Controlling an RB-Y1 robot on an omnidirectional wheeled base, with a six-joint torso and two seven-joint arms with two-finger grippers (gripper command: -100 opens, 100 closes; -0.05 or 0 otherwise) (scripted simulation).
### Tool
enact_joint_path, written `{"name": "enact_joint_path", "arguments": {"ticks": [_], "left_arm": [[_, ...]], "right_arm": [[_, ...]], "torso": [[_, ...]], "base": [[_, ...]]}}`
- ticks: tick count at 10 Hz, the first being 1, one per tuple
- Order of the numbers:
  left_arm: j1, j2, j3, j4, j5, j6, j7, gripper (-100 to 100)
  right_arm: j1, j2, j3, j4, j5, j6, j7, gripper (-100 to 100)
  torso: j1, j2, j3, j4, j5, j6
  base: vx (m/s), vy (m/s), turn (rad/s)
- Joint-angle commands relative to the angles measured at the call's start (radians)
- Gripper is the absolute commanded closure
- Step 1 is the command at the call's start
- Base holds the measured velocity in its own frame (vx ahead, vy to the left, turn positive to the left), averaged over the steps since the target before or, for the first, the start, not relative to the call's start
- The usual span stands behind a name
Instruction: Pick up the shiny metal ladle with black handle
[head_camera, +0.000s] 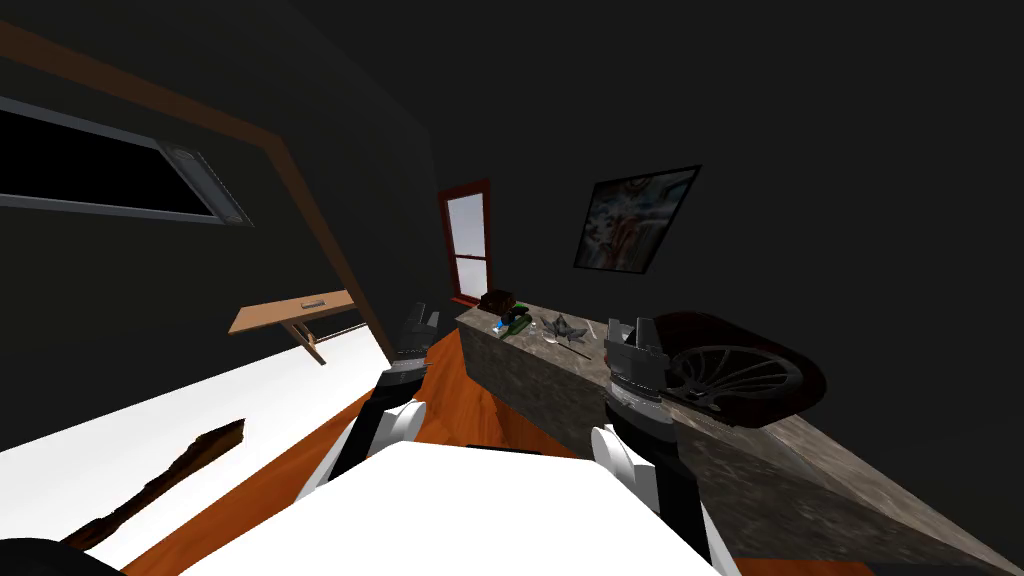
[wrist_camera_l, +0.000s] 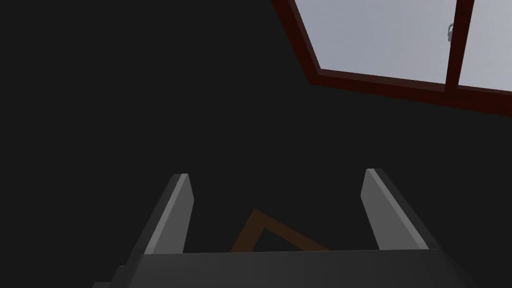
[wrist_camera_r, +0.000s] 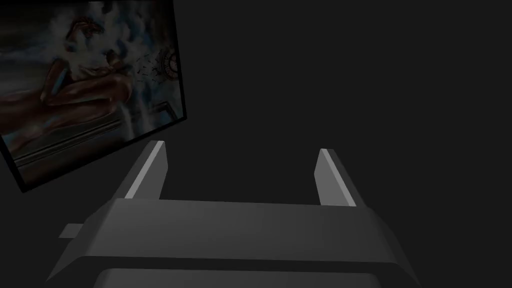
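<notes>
room: dim, with a long stone-grey counter (head_camera: 545, 390) running ahead on our right.
left gripper (head_camera: 421, 318): raised to the left of the counter, apart from it, fingers spread wide, nothing held.
right gripper (head_camera: 631, 328): raised above the counter top, fingers spread wide, nothing held.
ladle (head_camera: 566, 347): we think it is the thin pale-and-dark sliver lying flat on the counter top, between a dark leaf-like thing (head_camera: 567, 326) and the right gripper; too small to be sure.
handling: we judge it stiff, light and slick at the bowl, so best pinched across the dark handle near its middle.
views: head view places ladle, counter and both arms; wrist views make each finger gap plain.
</notes>
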Motion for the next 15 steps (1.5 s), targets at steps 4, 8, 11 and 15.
{"name": "enact_joint_path", "arguments": {"ticks": [4,8,11,15], "left_arm": [[0.0,0.0,0.0,0.0,0.0,0.0,0.0,0],[0.0,0.0,0.0,0.0,0.0,0.0,0.0,0],[0.0,0.0,0.0,0.0,0.0,0.0,0.0,0],[0.0,0.0,0.0,0.0,0.0,0.0,0.0,0]], "right_arm": [[-0.009,-0.139,0.007,0.049,0.055,-0.031,0.003,-100],[-0.024,-0.253,0.007,0.104,0.119,-0.058,0.006,-100],[-0.03,-0.315,0.007,0.127,0.147,-0.068,0.008,-100],[-0.051,-0.442,0.01,0.216,0.245,-0.096,0.012,-100]], "torso": [[-0.001,-0.002,-0.001,-0.001,0.0,0.0],[0.0,-0.001,-0.001,0.0,0.0,0.0],[-0.001,-0.001,0.0,0.0,0.0,0.0],[-0.001,0.0,0.0,0.0,0.0,0.0]], "base": [[0.028,-0.003,0.124],[0.017,-0.005,0.14],[0.005,-0.009,0.086],[-0.006,-0.01,0.157]]}}
